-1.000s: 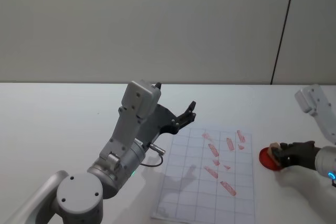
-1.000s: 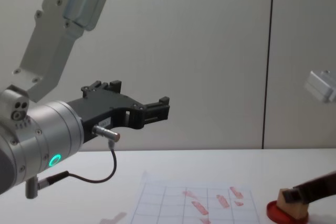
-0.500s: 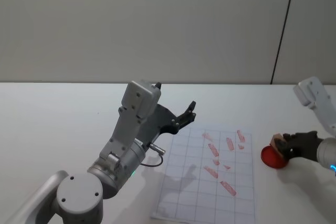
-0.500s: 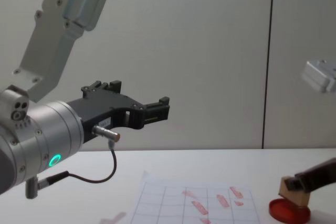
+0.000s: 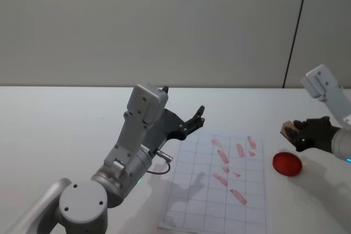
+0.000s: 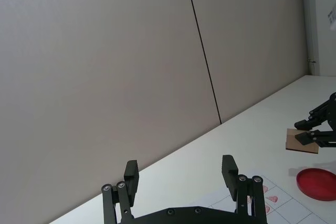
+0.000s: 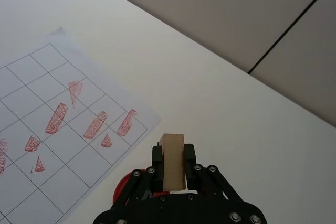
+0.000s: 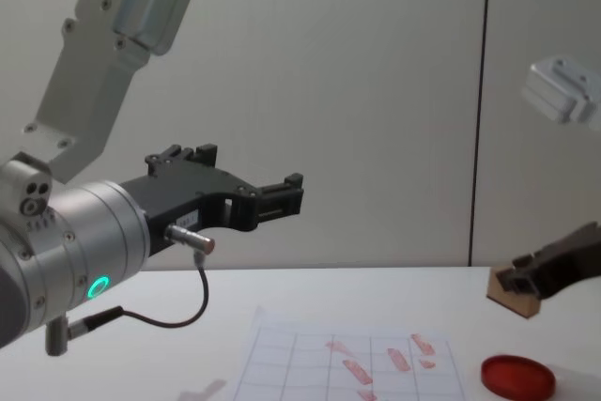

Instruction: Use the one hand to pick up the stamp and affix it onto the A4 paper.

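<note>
1. Right, biggest first: a plain pale wall [image 5: 164, 26] backs the whole scene, with one dark vertical seam [image 5: 296, 31] running down it on the right.
2. Below that is the white table [image 5: 60, 119], smooth and matte, a good flat bed for pressing on.
3. Over on the left, the left arm [image 5: 134, 146] is parked high with its green ring lit. Its left gripper [image 6: 180, 174] is spread wide and holds nothing, raised well above the sheet's far left corner.
4. The A4 paper [image 5: 211, 201] lies flat in front with its grid printed. The red marks are bunched in the far right squares, and the near rows look blank.
5. Now the worker: the right gripper [image 5: 307, 134] is out on the right, lifted off the table and pinching the stamp between its fingers.
6. The round red ink pad [image 5: 287, 164] sits on the table just right of the paper, with nothing touching it.
7. And the stamp [image 8: 515, 295], a small wooden block, is in the air above and beyond the pad, clear of it, and tilted in the chest view.
   - My read is that this is the carry across to the sheet.
   - To do it well, swing left over a blank square and level the face before descending.
   - Then come straight down, press evenly and lift straight off.
   - The existing marks are wedges and slivers, which suggests edge-first contact, and any sideways slide will smear.
</note>
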